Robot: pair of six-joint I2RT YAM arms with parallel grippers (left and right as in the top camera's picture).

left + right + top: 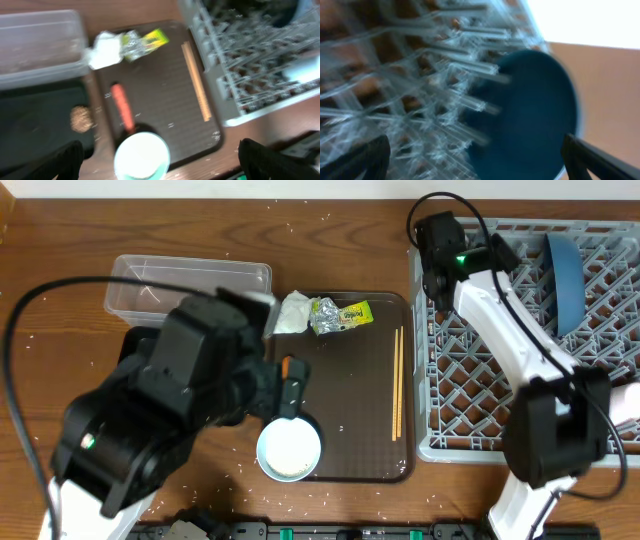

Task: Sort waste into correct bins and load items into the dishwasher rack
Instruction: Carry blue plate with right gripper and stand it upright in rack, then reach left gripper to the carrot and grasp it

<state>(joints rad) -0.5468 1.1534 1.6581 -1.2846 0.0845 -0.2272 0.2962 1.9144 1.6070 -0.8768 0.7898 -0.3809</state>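
Blue plate [566, 268] stood on edge, pegs of the rack [460, 410] propping it; left hand [161, 161] and right hand [479, 161] gaped empty

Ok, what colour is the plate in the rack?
The plate is dark blue, best seen in the right wrist view.
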